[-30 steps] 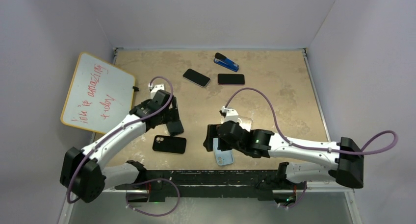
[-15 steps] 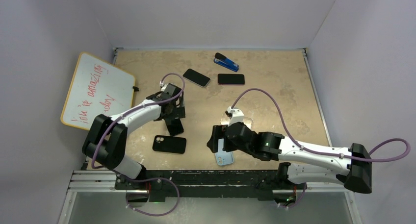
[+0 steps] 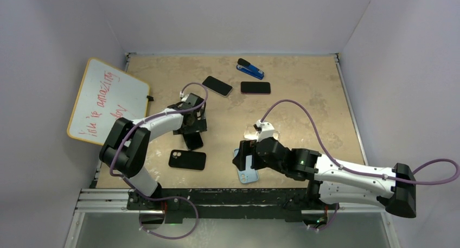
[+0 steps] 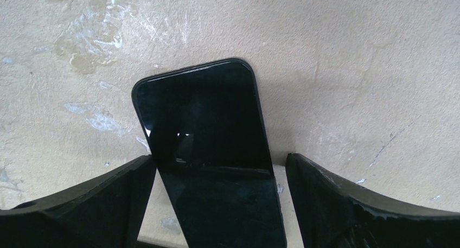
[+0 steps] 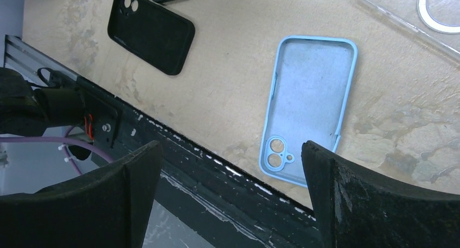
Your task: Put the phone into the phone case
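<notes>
Black phone point(image 4: 209, 161), pale blue phone case point(image 5: 309, 107)

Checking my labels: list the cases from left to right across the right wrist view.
black case → blue case → clear case

A black phone point(image 4: 209, 150) faces screen-up; the empty light-blue case point(image 5: 310, 104) lies open-side up.
</notes>
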Robot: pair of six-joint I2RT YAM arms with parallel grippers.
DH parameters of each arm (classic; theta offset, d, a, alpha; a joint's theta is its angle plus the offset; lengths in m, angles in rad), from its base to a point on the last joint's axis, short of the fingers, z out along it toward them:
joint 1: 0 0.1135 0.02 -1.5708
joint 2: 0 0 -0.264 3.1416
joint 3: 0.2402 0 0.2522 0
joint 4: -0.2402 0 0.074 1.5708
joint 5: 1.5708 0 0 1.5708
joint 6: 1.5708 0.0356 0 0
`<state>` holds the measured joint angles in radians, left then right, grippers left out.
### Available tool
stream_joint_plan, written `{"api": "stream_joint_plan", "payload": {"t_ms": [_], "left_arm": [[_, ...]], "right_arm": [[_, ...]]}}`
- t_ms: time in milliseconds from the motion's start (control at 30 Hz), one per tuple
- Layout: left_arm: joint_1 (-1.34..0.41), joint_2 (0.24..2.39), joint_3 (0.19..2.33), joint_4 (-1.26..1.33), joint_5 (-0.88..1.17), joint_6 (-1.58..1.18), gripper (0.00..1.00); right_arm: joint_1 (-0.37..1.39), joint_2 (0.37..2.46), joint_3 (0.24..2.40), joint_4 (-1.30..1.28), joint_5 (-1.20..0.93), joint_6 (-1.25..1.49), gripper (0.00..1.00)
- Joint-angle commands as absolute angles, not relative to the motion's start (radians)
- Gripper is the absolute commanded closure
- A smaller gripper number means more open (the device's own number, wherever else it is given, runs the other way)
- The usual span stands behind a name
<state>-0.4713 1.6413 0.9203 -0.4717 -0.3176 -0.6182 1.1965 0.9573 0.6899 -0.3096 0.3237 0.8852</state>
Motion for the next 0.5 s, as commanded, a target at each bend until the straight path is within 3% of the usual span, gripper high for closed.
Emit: {"api": "stream_joint_plan", "payload": {"t_ms": [0, 467], "left_arm": [[-0.468, 1.666, 0.929, -0.446, -0.311, -0.624, 0.09], [-0.469, 1.612, 0.887, -0.354, -0.126, -0.616, 0.33]], "right_arm": [[1.197, 0.958, 0.678, -0.309, 0.334, 0.871, 0.01], [1.197, 1.026, 0.667, -0.193, 0.316, 0.937, 0.01]]}}
